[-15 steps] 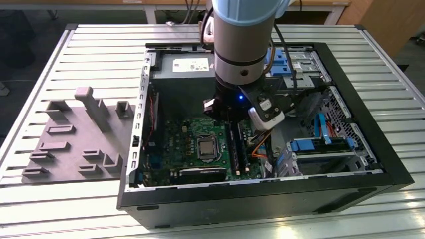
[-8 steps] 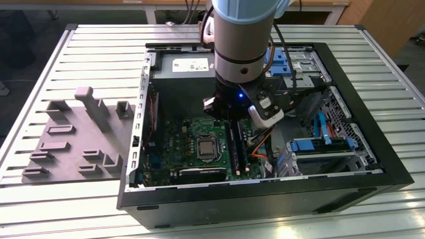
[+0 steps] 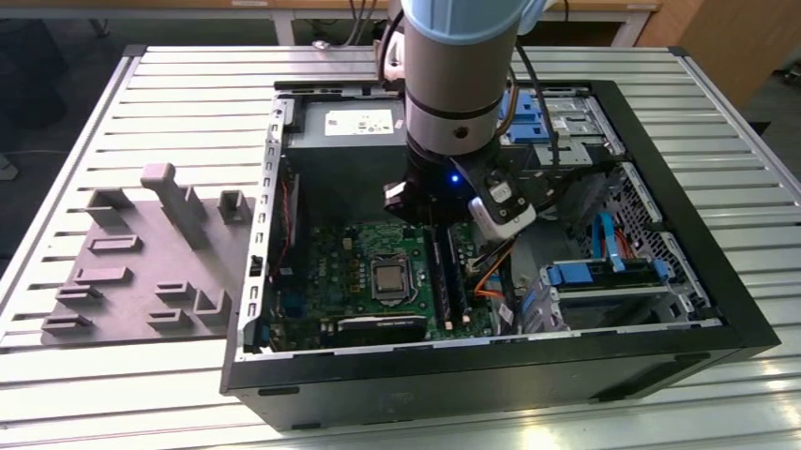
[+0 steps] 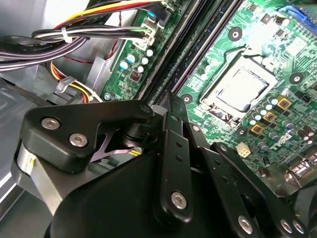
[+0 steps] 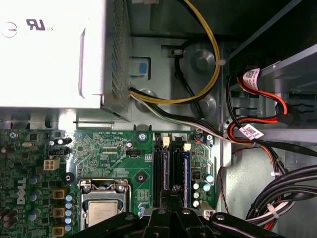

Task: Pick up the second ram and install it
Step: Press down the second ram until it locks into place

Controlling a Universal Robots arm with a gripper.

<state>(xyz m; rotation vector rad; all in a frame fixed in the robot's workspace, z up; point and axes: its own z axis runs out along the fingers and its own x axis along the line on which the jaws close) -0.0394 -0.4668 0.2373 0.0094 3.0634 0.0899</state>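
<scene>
My gripper (image 3: 434, 223) hangs inside the open computer case (image 3: 501, 375), low over the motherboard (image 3: 356, 248). In both wrist views its black fingers (image 4: 173, 148) meet at the tips, so the gripper (image 4: 168, 101) (image 5: 173, 191) looks shut. It sits right over the far end of the two long memory slots (image 5: 164, 163) (image 4: 190, 44). The slots' white latches (image 5: 166, 142) are at their far end. I cannot tell the second ram apart from the dark slots. Whatever lies under the fingertips is hidden by the gripper body.
The processor socket (image 5: 101, 213) lies beside the slots. The power supply (image 5: 49, 49) and bundled cables (image 5: 198, 94) crowd the far end, and drive bays (image 3: 613, 272) stand at the exterior view's right. A grey fixture with blocks and posts (image 3: 150, 253) sits outside the case on the slatted table (image 3: 100, 375).
</scene>
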